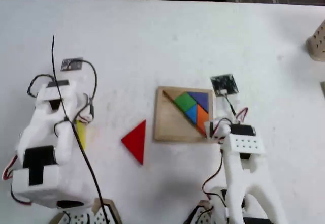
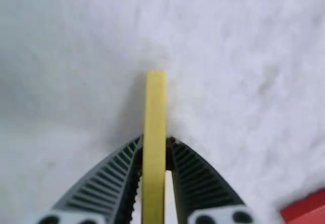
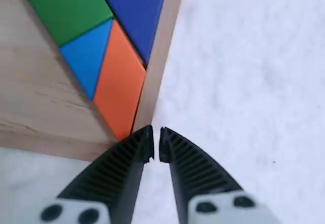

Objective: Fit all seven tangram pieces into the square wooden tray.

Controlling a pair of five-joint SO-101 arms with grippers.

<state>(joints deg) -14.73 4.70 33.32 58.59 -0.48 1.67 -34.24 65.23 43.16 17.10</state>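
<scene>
The square wooden tray [image 1: 167,127] lies mid-table and holds a green piece [image 1: 185,102], a dark blue piece [image 1: 201,100], a light blue piece [image 1: 192,113] and an orange piece [image 1: 202,117]. Left of the tray a red triangle [image 1: 136,140] lies flat on the table. My left gripper [image 2: 154,145] is shut on a yellow piece [image 2: 155,132], held on edge just above the white table; the yellow piece [image 1: 81,134] is at the far left. My right gripper [image 3: 155,142] is shut with nothing in it, just off the tray's near right corner [image 3: 147,115].
A small dark circuit board [image 1: 224,84] with a cable lies behind the tray's right corner. Another small board [image 1: 71,64] sits at the far left. A pale pegged block [image 1: 318,43] stands at the right edge. A black cable [image 1: 71,127] crosses the left arm.
</scene>
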